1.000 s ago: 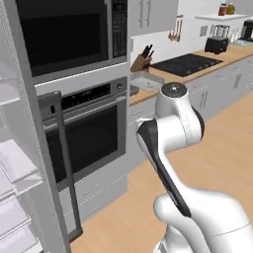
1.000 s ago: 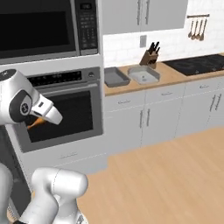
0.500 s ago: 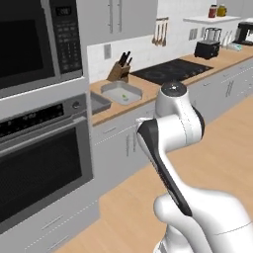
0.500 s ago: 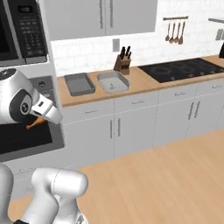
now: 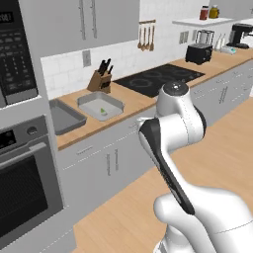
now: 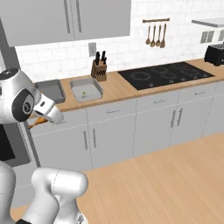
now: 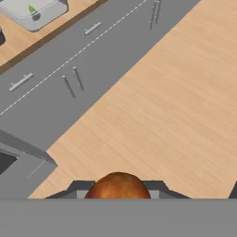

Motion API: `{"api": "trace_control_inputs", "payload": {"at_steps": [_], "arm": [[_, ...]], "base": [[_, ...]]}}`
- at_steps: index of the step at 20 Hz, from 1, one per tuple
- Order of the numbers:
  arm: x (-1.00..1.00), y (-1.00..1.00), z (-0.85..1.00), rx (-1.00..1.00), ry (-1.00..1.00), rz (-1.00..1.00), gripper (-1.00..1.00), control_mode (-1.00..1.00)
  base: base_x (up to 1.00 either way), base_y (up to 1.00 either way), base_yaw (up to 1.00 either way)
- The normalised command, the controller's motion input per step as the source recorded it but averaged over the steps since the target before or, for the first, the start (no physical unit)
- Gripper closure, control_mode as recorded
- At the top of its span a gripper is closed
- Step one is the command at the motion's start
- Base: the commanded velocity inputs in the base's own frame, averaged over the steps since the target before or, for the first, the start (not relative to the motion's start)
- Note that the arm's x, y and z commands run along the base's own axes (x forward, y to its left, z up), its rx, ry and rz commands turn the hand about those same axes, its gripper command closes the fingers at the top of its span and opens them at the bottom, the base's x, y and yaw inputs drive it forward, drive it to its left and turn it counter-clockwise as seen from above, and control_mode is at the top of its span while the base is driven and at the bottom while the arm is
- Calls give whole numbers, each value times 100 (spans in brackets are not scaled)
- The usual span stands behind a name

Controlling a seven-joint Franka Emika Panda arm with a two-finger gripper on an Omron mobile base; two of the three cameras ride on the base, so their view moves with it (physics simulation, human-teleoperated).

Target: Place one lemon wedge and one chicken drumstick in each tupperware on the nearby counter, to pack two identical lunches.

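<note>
**Carrying a Drumstick to the Lunch Boxes**

While my base faces the long counter (image 6: 127, 89), I hold a chicken drumstick (image 7: 118, 185) in my claw (image 6: 37, 124). In the hand view its round brown end sits right between my two dark tips, so my claw is clenched on it. I think I hold it tucked in close to my body so it will not drop on the wood floor (image 7: 176, 106) on the way.

In the right base view an orange bit pokes out just under my hand. I cannot tell for sure which way the bone end points. My guess is that the drumstick's long line runs along my claw, with the fat end sticking out toward the camera.

Two grey boxes sit side by side on the counter, next to the knife block (image 5: 100, 79). The lighter box (image 5: 101, 105) has a small green lemon wedge (image 5: 102, 110) in it, near the middle. The darker box (image 5: 64, 116) beside it looks bare from here. Both are well apart from my claw. No drumstick is in either box yet, so I think mine belongs there next.
</note>
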Motion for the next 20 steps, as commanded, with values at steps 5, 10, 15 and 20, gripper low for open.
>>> {"api": "trace_control_inputs", "payload": {"at_steps": [5,10,15,20], "arm": [[0,0,0,0,0,0,100,100],[0,0,0,0,0,0,100,100],[0,0,0,0,0,0,100,100],[0,0,0,0,0,0,100,100]], "base": [[100,-41,13],[100,-10,17],[100,-73,17],[100,-27,32]]}}
